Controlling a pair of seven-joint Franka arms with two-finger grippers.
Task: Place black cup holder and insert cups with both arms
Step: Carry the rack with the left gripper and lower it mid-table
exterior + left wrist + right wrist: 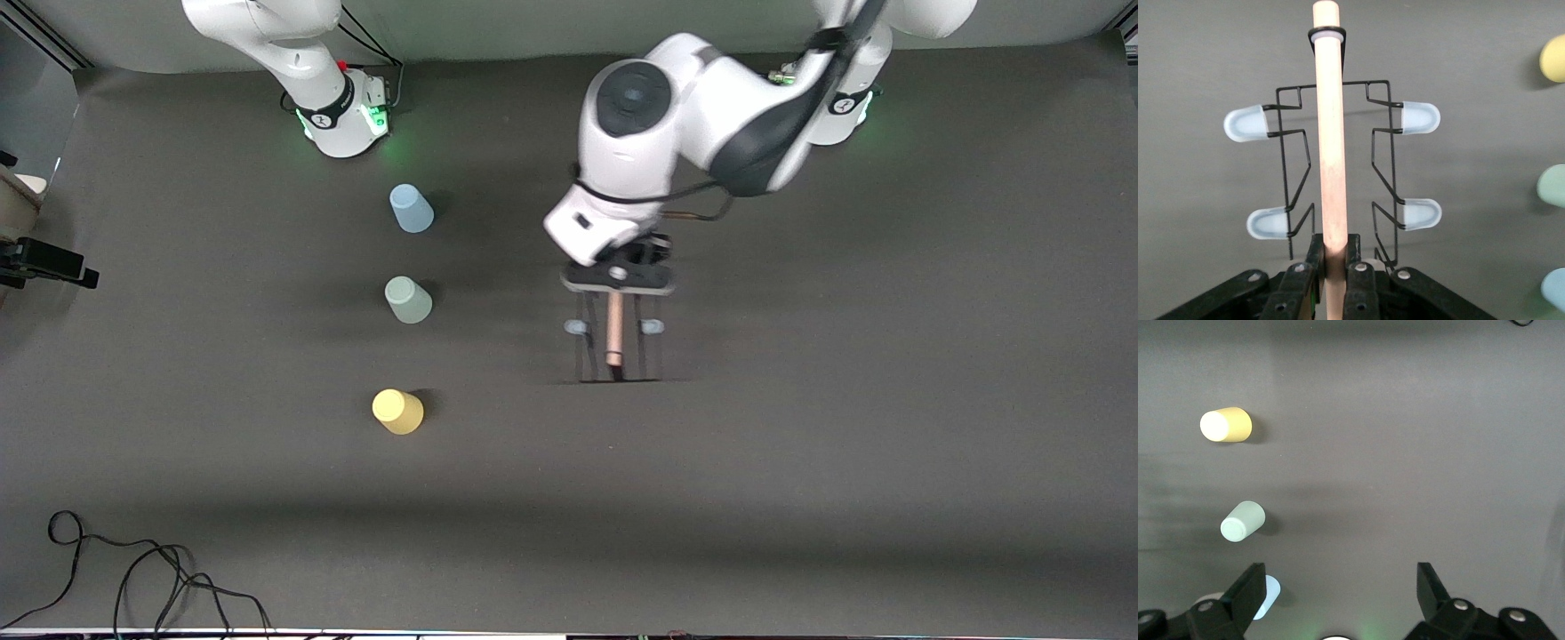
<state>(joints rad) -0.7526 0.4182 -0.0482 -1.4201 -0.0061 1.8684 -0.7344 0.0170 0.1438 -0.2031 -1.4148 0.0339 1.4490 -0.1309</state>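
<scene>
front view: we see the left gripper [616, 286] at centre frame clamped on the rod [613, 333] of the rack [615, 351]. the blue cup [411, 208], green cup [408, 300] and yellow cup [397, 412] stand in a column left of centre.

left wrist view: our fingers [1353, 263] pinch the rod [1330, 153]; four pale tips flank it.

right wrist view: the right gripper [1338, 597], low in frame, is spread wide over the mat [1418, 453]; cups lie at left.
</scene>
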